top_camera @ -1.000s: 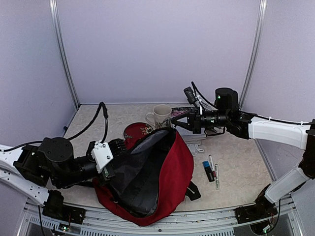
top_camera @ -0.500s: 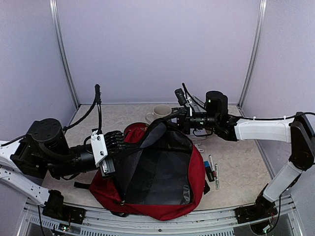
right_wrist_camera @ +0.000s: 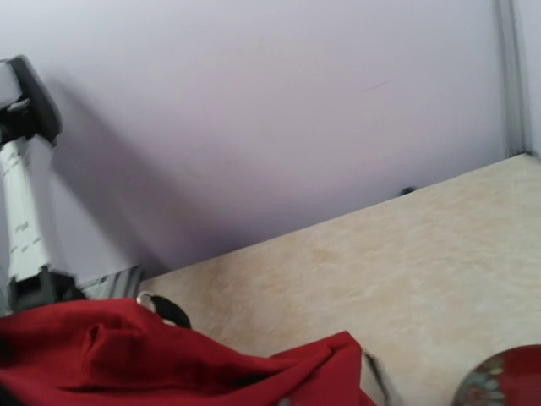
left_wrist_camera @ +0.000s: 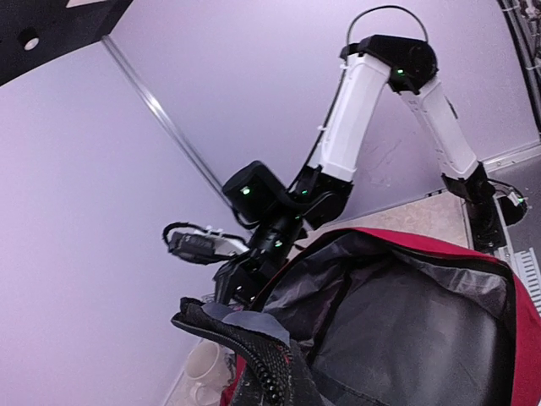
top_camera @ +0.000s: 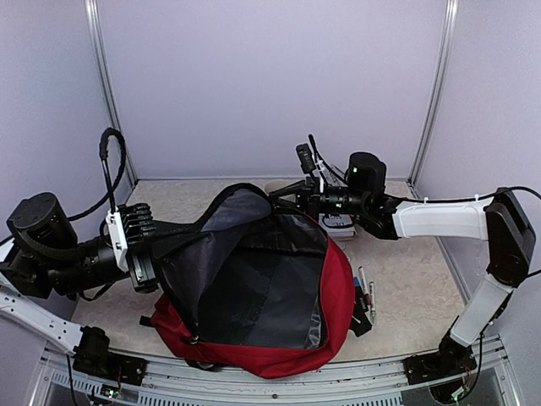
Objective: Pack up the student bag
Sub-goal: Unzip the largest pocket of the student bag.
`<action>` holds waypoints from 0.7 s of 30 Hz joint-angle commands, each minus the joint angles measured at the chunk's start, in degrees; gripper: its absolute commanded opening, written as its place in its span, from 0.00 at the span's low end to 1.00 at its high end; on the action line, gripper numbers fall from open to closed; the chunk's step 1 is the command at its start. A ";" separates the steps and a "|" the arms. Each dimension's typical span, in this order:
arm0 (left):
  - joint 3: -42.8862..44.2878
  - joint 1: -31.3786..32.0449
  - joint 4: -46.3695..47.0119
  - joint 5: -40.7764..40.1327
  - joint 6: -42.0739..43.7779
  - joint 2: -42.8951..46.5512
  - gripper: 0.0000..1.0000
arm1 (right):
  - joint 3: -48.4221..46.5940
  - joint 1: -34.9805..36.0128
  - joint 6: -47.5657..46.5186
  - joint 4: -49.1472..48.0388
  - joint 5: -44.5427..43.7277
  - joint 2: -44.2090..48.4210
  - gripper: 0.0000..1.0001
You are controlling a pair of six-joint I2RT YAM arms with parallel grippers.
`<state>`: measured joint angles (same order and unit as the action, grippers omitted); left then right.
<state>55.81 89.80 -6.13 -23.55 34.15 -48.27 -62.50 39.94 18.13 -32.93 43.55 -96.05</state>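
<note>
As it lies, student bag (top_camera: pixel 338 288) gapes — upward.

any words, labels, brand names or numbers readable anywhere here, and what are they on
None: no text can be read in any view.
bag: no label or logo shows.
pens: any print is too small to read.
mug: decoration is blurred, no words legible.
</note>
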 commanded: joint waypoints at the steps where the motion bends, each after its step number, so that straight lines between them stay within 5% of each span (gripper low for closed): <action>1: 0.29 -3.15 8.30 -2.12 -0.11 6.76 0.00 | 4.26 -3.47 -0.92 0.98 -14.58 4.82 0.00; 5: -0.29 -10.42 7.23 6.79 -5.79 8.19 0.00 | 11.52 -3.47 -1.22 1.78 -18.56 12.11 0.00; 11: 1.20 -12.73 0.71 14.32 -7.54 0.98 0.00 | 24.67 -2.76 2.33 -4.95 -20.55 20.85 0.00; 15: 1.61 -12.77 2.25 28.78 -6.52 -6.07 0.00 | 30.33 -2.15 6.76 -15.27 -19.85 18.42 0.00; 21: -0.35 -13.95 2.30 32.64 -6.34 -5.90 0.00 | 34.22 -3.39 9.47 -18.43 -26.72 13.43 0.00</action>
<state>54.68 76.75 -9.10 0.73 28.16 -57.67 -30.46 38.46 24.12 -45.52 24.16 -80.68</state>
